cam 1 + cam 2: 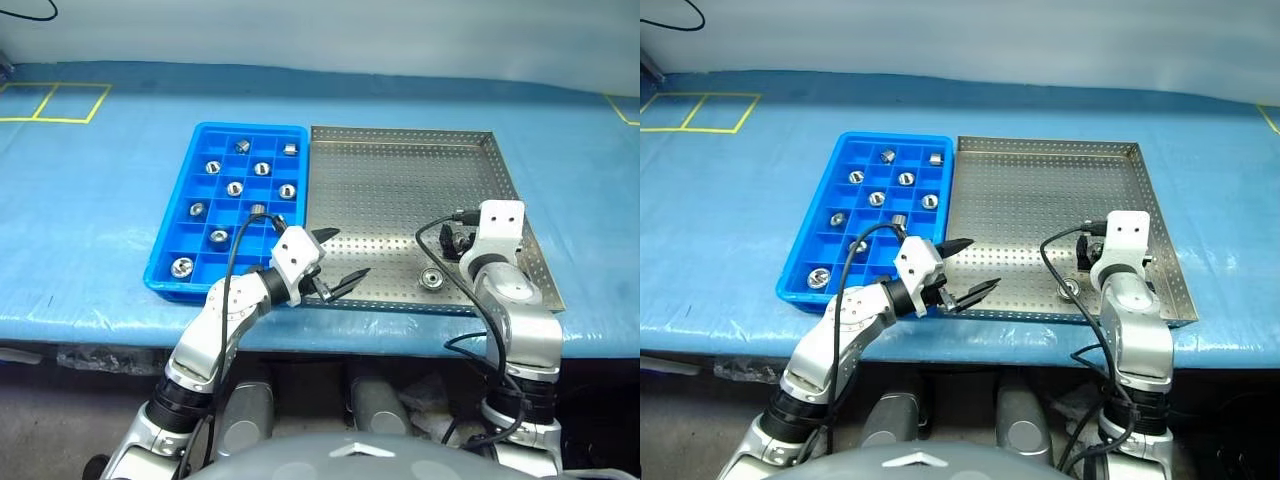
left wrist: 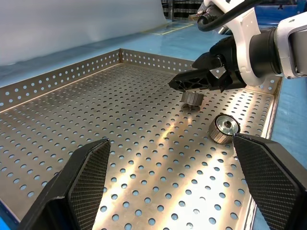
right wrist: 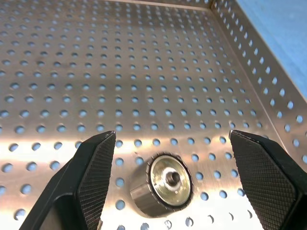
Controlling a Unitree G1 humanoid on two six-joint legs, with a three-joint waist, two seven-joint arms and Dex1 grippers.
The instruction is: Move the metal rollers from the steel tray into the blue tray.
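**Closing in on the last rollers in the steel tray**

Lining up a pick is the step in hand. On the blue-covered desk (image 1: 100,200), the bright blue plastic tray with square compartments (image 1: 200,135) sits at the left and already holds ten or so small shiny metal rollers (image 1: 235,188), spread over its cells. The left end effector (image 1: 335,262) hangs over the near edge where the two trays meet, its black fingers spread wide and holding nothing. To the right lies the large perforated silver steel tray (image 1: 400,180), with two rollers left near its front right corner. One roller (image 3: 164,188) lies on its side between the wide-open, empty fingers of the right end effector (image 3: 175,184); the other roller (image 2: 192,98) stands to the left, nearer the front edge. The next move, as I judge it, calls for lowering the right fingers around that roller and closing squarely, since it may roll away.
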